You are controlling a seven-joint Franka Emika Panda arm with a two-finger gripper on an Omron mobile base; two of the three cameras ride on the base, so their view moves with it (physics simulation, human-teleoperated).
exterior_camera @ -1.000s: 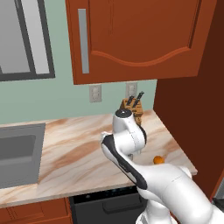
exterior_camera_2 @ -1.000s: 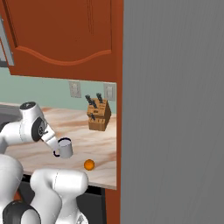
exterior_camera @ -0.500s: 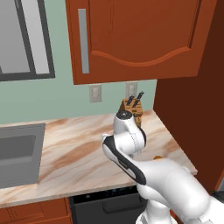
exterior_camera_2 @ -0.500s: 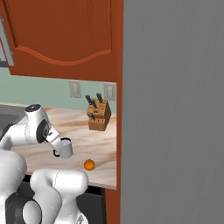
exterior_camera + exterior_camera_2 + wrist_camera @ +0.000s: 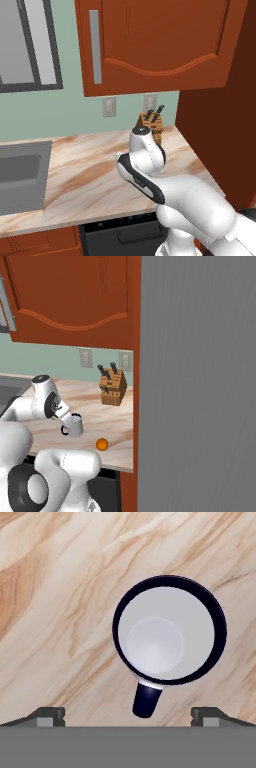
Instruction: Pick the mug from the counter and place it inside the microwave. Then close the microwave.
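The mug point(image 5: 170, 629), white with a dark blue rim and dark handle, stands upright on the marbled counter point(image 5: 50, 612). In the hand view I look straight down into it, its handle pointing toward the bottom of the picture. My gripper point(image 5: 129, 714) hangs above it, open, with its two dark fingertips point(image 5: 47, 714) far apart and nothing between them. In the right base view the mug point(image 5: 75, 425) sits just below and right of my arm's wrist, near the counter's point(image 5: 115, 421) front edge. The microwave is out of view.
A wooden knife block point(image 5: 112, 388) stands at the back against the wall. A small orange fruit point(image 5: 102, 444) lies right of the mug near the front edge. A grey sink point(image 5: 20, 175) is set in at the left. A tall grey panel point(image 5: 200, 381) bounds the right side.
My arm has shifted a little to the right and down toward the mug. The jaws have stayed open and the mug has not moved.
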